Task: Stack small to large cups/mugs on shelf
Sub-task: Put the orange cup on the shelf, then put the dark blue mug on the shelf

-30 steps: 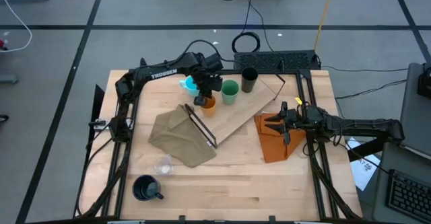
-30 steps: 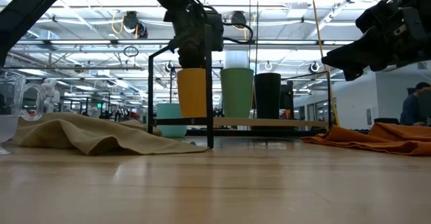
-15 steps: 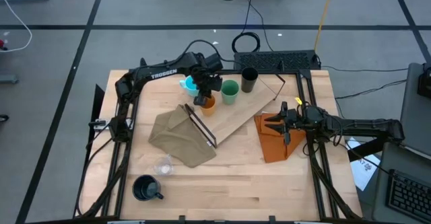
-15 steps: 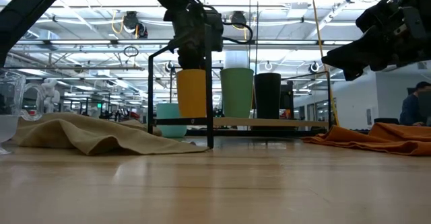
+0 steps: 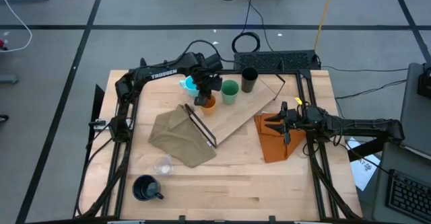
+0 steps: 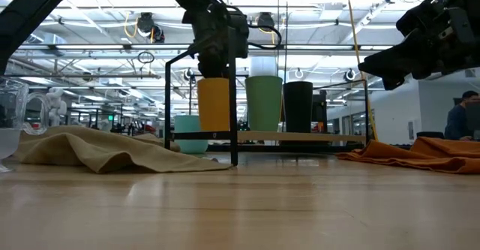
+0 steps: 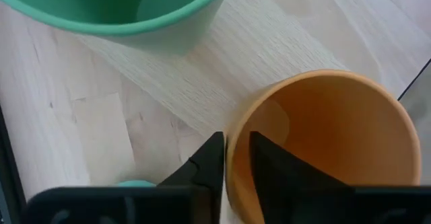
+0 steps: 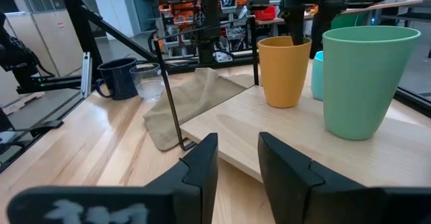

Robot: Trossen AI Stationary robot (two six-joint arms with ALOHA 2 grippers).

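Left claw point(image 5: 205, 97) over the orange cup point(image 5: 207, 104) on the shelf point(image 5: 244, 109), upper middle of the high view.

Its two fingers straddle that cup's rim, one inside point(image 7: 283, 173) and one outside, with a thin gap at the wall, so whether it grips is not clear. Largest first: the counter point(image 5: 269, 183) carries the shelf slanting across its centre, an olive-tan cloth point(image 5: 178, 136) left of centre and an orange cloth point(image 5: 275, 140) right of centre. The right claw point(image 5: 277, 125) hovers over the orange cloth, fingers a little apart and empty. On the shelf the black tumbler point(image 5: 249, 80), green cup point(image 5: 230, 91) and orange cup stand in a row, the green just beside the left claw. A cyan mug point(image 5: 188, 85) sits off the shelf, just left of that claw. The dark navy mug point(image 5: 146, 188) and tiny clear cup point(image 5: 162, 165) stand at lower left, well apart from both claws.
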